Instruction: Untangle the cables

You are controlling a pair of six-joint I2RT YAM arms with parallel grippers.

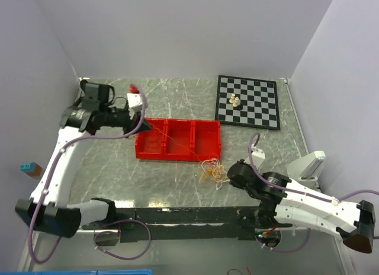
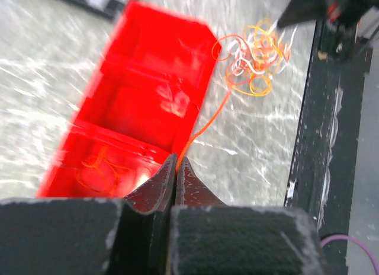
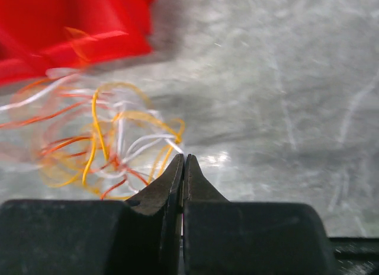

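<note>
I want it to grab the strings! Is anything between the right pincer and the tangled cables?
Nothing visible does. The right pincer sits shut right beside the tangled cables, with no object between them. The left pincer is shut on one orange cable.

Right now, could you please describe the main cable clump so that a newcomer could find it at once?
Find the red tray mid-table. Just off its near right corner lies the clump. It is a mixed knot of orange, yellow and white loops, unlike the few orange loops inside the tray.
</note>
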